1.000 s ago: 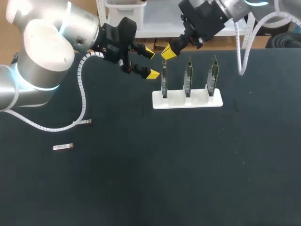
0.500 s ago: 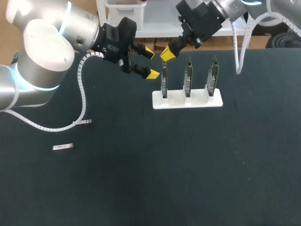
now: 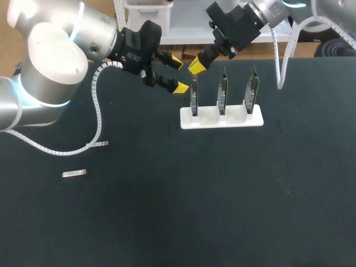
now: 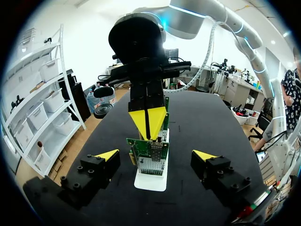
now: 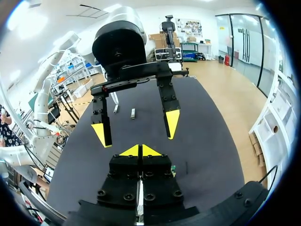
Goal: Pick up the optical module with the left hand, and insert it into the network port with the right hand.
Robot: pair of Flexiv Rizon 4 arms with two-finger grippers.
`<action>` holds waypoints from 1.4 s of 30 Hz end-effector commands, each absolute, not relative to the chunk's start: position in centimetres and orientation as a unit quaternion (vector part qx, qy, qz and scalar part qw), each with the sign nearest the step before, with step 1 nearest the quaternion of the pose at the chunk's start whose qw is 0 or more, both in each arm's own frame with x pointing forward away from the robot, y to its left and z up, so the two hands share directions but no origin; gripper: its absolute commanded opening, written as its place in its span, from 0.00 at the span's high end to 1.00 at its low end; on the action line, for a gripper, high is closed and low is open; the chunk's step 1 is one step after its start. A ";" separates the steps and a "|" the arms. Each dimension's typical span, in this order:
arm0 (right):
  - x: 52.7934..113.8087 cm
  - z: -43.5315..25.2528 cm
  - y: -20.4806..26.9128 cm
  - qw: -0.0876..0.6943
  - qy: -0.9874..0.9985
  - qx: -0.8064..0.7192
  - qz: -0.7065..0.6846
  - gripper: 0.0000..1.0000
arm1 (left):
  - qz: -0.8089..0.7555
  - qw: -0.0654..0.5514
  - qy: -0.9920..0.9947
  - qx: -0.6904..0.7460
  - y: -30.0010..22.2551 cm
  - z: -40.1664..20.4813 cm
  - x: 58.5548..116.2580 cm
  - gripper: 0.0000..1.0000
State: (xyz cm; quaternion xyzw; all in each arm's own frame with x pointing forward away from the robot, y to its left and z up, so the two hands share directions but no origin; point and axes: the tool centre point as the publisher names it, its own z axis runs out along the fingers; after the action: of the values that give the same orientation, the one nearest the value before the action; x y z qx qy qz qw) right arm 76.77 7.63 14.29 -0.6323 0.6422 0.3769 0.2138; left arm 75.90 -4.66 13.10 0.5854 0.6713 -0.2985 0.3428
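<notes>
The optical module [image 3: 74,174], a small silver bar, lies on the black table at the front left, far from both grippers; it also shows in the right wrist view as the optical module [image 5: 133,113]. My left gripper [image 3: 177,74] hangs open and empty just left of the leftmost green board [image 3: 194,95]. My right gripper [image 3: 195,64] is shut, with nothing visible in it, above that same board. In the left wrist view my left gripper [image 4: 156,155] frames the boards [image 4: 151,155], with the right gripper [image 4: 148,121] over them. The right gripper [image 5: 140,150] faces the left gripper [image 5: 136,128].
A white stand [image 3: 233,119] at the back middle holds three upright green boards in a row. The left arm's white cable [image 3: 99,111] trails onto the table and passes near the module before looping back up to the arm. The table's back edge is close behind the stand.
My right arm has drifted a little to the left above the boards, still shut. The left arm and the module have not moved.
</notes>
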 end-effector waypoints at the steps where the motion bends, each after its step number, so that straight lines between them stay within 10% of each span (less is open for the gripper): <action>1: 76.4 14.2 7.6 0.214 0.645 -0.631 0.373 1.00 | -0.297 0.340 0.673 0.586 -4.8 13.1 76.0 0.00; 42: 76.3 14.3 7.4 0.223 0.647 -0.626 0.373 1.00 | -0.297 0.340 0.673 0.586 -4.8 13.1 76.0 0.00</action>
State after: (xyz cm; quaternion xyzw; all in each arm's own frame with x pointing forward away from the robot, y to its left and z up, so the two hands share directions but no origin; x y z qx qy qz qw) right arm 76.82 7.77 14.33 -0.6286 0.6471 0.3738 0.2156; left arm 75.90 -4.66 13.10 0.5854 0.6714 -0.2985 0.3428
